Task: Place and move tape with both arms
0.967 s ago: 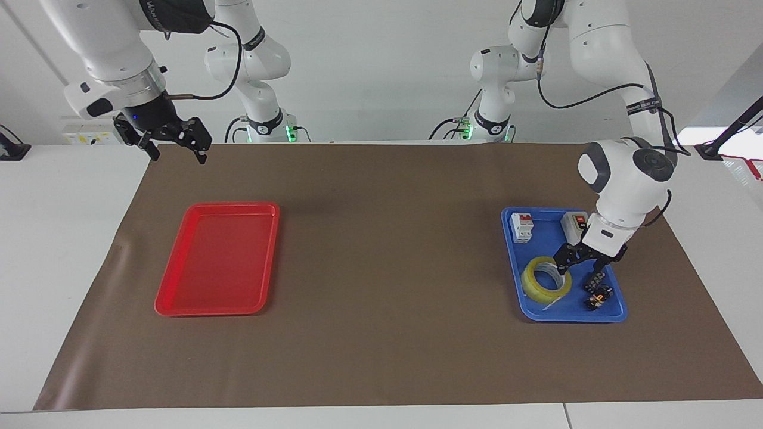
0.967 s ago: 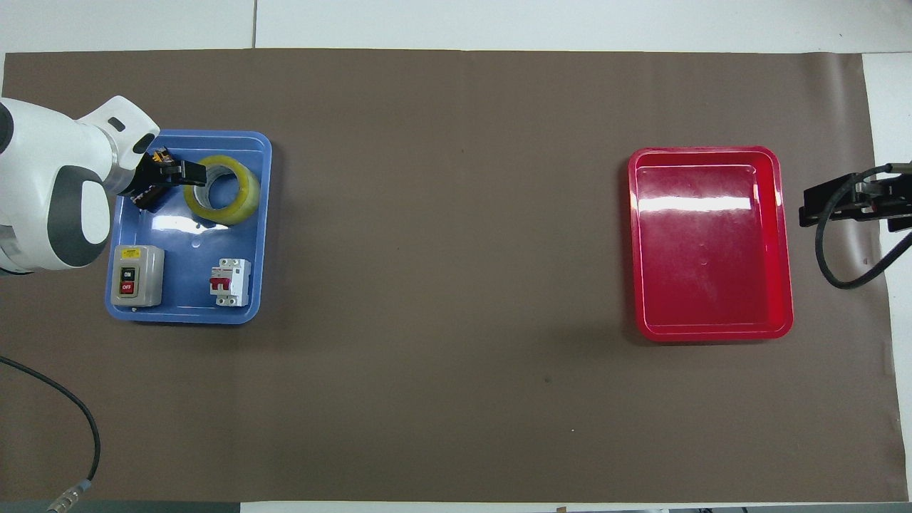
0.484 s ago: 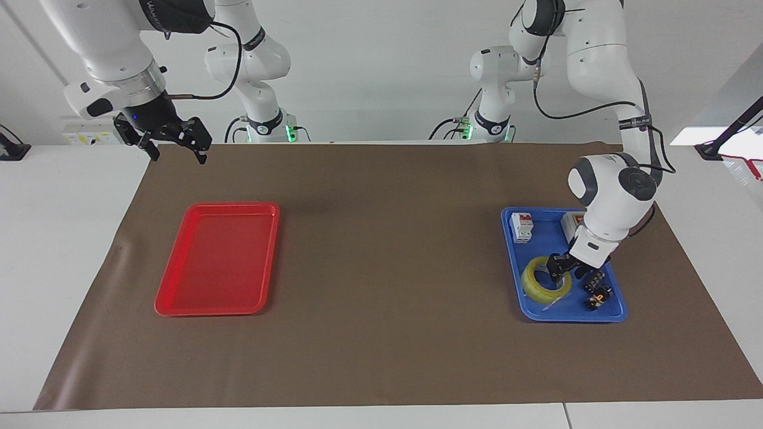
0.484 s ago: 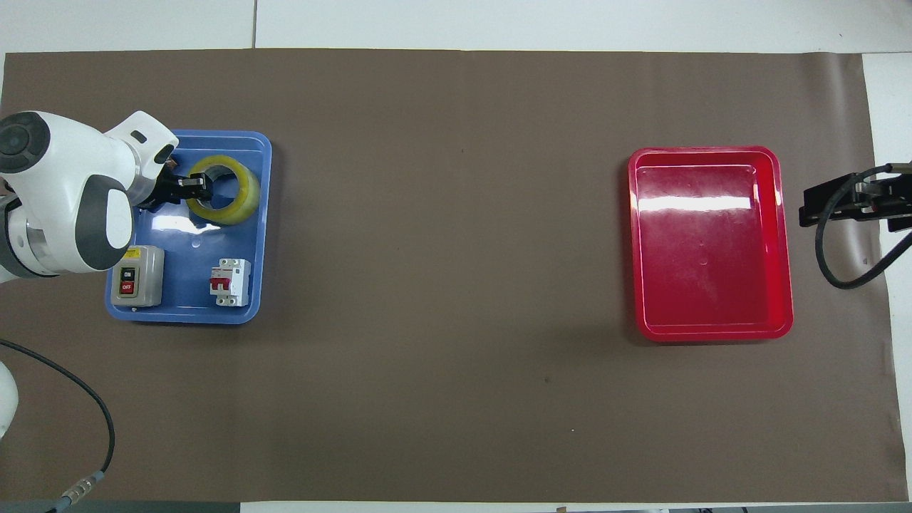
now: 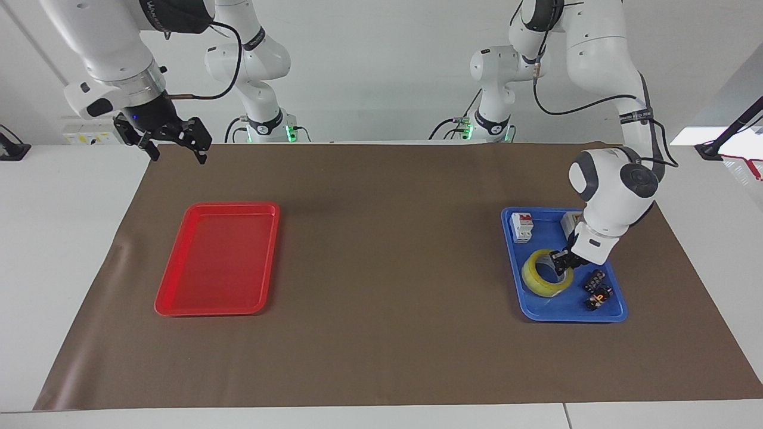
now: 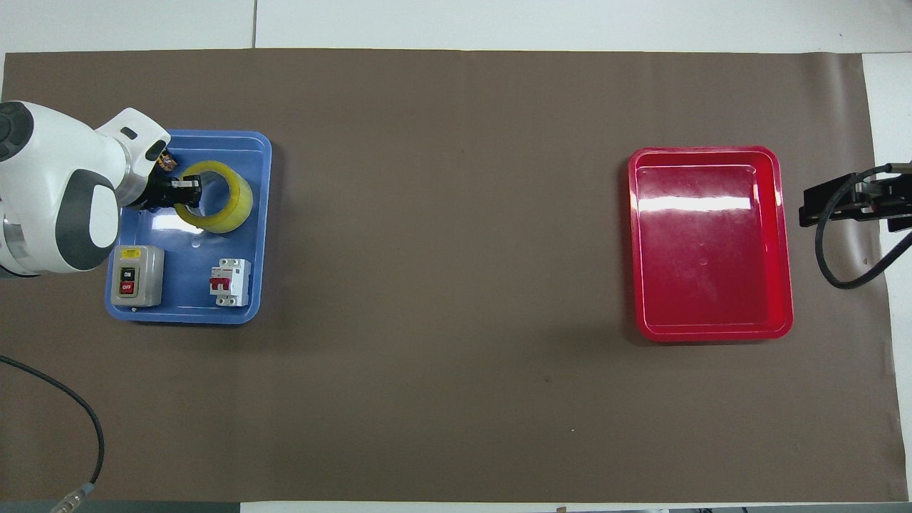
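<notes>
Left black two-finger gripper (image 5: 561,262) closed on the wall of the ring-shaped roll of translucent yellow packing tape (image 5: 543,276), in the blue plastic tray (image 5: 614,307).

Left gripper (image 6: 187,191): fingers narrowed across the tape's (image 6: 222,197) wall, one inside the core, one outside; the roll sits tipped in the blue tray (image 6: 262,214), farther from the robots than the grey on/off switch box (image 6: 135,275) and the white circuit breaker (image 6: 230,282), beside small black parts (image 5: 597,290). Against half a second ago: gripper tighter on the wall, roll tilted up on the gripped side and shifted slightly. Right black gripper (image 5: 170,136): waiting, fingers spread, empty, over the brown mat's (image 5: 381,250) edge near the empty red plastic tray (image 5: 179,298); unchanged.
</notes>
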Controlling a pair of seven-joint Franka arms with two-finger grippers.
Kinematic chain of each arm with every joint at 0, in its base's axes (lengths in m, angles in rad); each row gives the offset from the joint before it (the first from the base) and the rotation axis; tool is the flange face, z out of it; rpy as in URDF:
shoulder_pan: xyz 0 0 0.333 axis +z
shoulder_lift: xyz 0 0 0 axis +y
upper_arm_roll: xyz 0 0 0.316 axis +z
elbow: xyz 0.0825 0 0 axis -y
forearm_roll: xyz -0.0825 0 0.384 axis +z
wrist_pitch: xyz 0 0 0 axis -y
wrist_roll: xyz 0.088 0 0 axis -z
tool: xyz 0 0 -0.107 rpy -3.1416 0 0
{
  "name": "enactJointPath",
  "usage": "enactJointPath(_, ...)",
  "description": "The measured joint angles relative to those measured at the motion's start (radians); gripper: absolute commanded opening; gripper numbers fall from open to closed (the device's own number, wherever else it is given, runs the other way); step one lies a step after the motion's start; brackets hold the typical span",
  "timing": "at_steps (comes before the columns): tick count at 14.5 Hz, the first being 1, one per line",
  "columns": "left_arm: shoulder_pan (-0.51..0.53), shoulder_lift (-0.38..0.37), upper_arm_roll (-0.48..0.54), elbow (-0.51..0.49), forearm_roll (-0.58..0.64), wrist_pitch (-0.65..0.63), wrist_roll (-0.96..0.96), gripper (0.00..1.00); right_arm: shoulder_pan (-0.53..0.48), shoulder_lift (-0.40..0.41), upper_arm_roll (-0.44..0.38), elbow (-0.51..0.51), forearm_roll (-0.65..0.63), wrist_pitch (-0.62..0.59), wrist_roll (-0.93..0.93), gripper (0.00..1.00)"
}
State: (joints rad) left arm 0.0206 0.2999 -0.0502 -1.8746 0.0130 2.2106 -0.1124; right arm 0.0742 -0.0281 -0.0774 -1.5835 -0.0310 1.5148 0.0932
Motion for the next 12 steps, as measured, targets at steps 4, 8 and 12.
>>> enactJointPath(4, -0.049, -0.106, -0.006, 0.021, 0.000, -0.137, -0.040, 0.00, -0.002, 0.000, -0.002, 0.000, 0.000, 0.000, 0.000, 1.00)
enactJointPath(8, -0.217, -0.133, -0.012, -0.001, 0.000, -0.153, -0.290, 0.00, -0.002, 0.000, -0.002, 0.000, 0.000, 0.000, 0.000, 1.00)
enactJointPath(12, -0.420, -0.127, -0.017, -0.038, 0.007, -0.072, -0.579, 0.00, -0.002, 0.000, -0.002, 0.000, 0.000, 0.000, 0.000, 1.00)
